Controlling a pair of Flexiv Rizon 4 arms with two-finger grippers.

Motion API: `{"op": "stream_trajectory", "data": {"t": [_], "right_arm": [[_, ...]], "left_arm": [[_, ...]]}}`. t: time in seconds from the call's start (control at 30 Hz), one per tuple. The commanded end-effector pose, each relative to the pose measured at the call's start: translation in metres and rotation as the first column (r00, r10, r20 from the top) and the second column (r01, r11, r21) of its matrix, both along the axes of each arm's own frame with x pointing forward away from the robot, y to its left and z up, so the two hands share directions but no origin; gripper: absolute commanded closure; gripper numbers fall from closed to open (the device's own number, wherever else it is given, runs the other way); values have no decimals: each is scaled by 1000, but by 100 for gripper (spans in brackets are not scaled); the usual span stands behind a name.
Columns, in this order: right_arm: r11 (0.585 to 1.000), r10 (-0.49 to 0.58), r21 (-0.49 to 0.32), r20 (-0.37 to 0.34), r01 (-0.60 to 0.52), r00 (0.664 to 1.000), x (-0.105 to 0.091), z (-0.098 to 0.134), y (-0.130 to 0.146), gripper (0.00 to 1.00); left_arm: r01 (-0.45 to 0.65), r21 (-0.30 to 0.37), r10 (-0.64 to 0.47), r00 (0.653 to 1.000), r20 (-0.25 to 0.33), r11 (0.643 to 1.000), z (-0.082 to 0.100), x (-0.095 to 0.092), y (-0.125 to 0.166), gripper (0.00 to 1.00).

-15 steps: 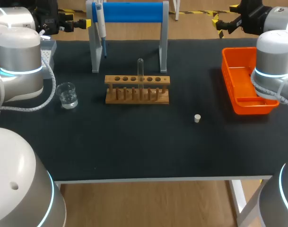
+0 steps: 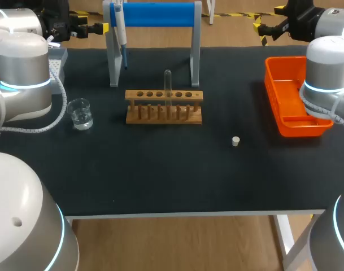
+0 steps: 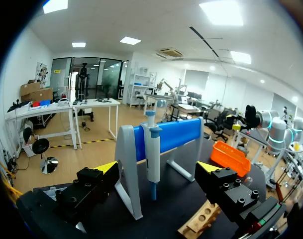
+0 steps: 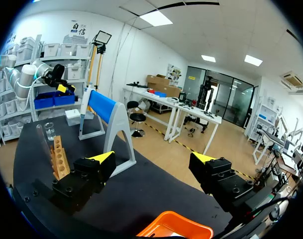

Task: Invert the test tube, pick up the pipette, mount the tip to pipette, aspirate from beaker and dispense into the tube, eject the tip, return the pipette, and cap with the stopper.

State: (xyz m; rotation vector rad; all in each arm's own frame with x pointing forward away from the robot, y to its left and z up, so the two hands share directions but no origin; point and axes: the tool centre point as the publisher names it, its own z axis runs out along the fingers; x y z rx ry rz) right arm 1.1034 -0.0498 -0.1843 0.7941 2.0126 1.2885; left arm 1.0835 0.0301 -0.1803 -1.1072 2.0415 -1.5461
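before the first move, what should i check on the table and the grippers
1. Left gripper open and empty: ok.
2. Right gripper open and empty: ok.
3. Test tube stands upright in the wooden rack, apart from both arms: ok.
4. Which end of the test tube is up: cannot tell.
5. Pipette hangs on the blue stand, ahead of the left gripper: ok.
6. Beaker holds clear liquid and the stopper lies loose on the table, both apart from the rack: ok.
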Motion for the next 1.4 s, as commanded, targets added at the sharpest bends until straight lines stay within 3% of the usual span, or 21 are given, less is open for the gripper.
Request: {"op": "stream_trajectory", "data": {"t": [0.03, 0.5, 0.83, 1.23, 1.4], "right_arm": [[1000, 16, 2, 3, -16, 1000, -6, -1, 2, 0], [976, 198, 94, -1, -197, 980, -119, -26, 23, 0], [916, 376, 145, 20, -374, 927, -205, -47, 61, 0], [847, 517, 130, 30, -516, 856, -272, -74, 104, 0], [840, 530, 116, 30, -529, 848, -280, -88, 121, 0]], "left_arm": [[0, -2, 0, 1000, 2, 1000, -1, 0, 0, 0], [0, -2, 0, 1000, 2, 1000, -1, 0, 0, 0], [0, -2, 0, 1000, 2, 1000, -1, 0, 0, 0], [0, -2, 0, 1000, 2, 1000, -1, 0, 0, 0], [0, -2, 0, 1000, 2, 1000, -1, 0, 0, 0]]}}
